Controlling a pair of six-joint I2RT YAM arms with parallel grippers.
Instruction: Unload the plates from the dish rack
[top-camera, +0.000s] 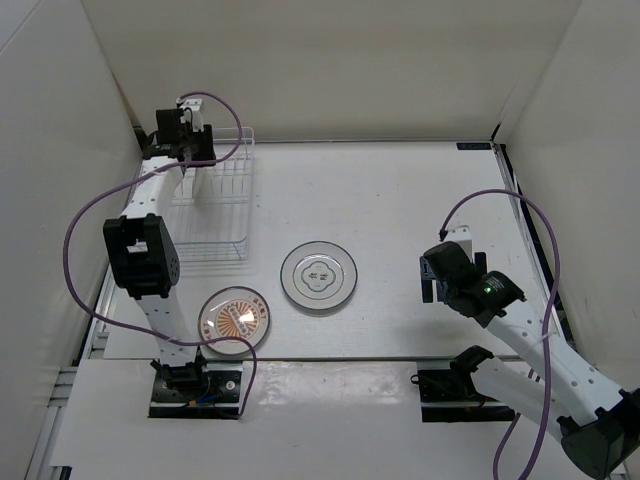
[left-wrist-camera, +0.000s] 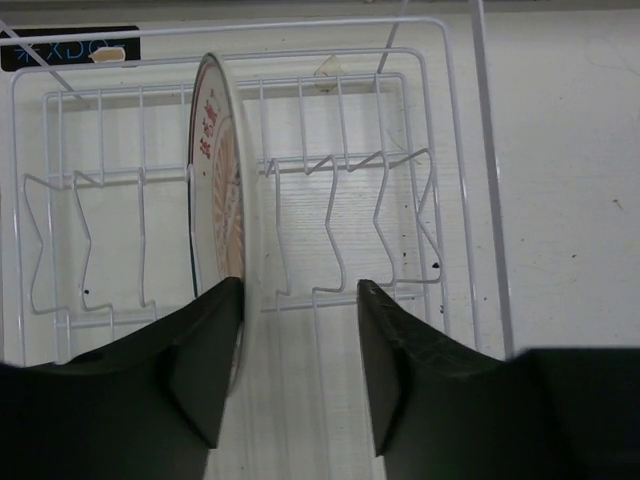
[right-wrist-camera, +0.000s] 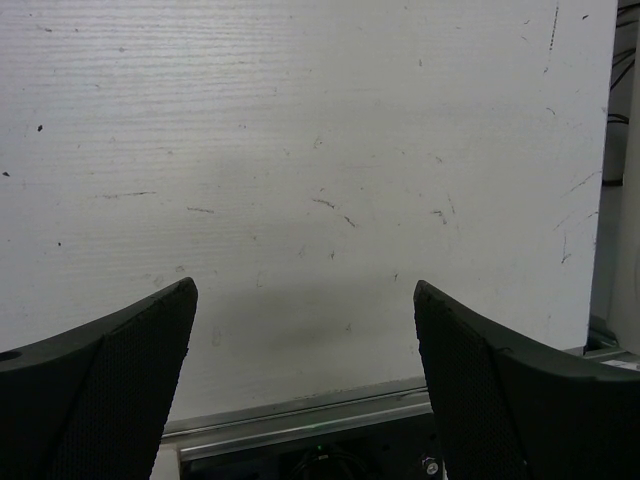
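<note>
Now at upper left of the top view: rack (top-camera: 215, 215), close to the left wall, long side running up and down the frame. Above its far end, left pincer (top-camera: 188, 165), pointing down toward the wires.

Seen from the left wrist, jaws half spread, closed on nothing. Between them, low in the frame, the bottom rim of one upright plate (left-wrist-camera: 215, 180). Standing edge-on in a slot left of centre, with orange-red pattern and red characters on the face turned to frame left. Rim just beside the finger (left-wrist-camera: 200, 365) at frame left and partly hidden behind it; cannot tell if really touching. Clear gap from the rim to the other finger at frame right.

Lying flat on the surface (top-camera: 420, 190), two more plates. Grey plate (top-camera: 319, 275) near the centre of the top view, with ringed rim and dark motif in the middle. Orange plate (top-camera: 235, 318) to the lower left of it, just below the near end of the rack, left edge partly covered by the left arm. Near each other but not touching.

Right pincer (top-camera: 432, 285) at the right of the top view, well apart from both flat plates and from the rack. From the right wrist, jaws spread wide, holding nothing, with only scratched surface between the fingers and a metal rail (right-wrist-camera: 300, 425) along the bottom edge. Purple cables (top-camera: 75, 230) looping from both arms.
</note>
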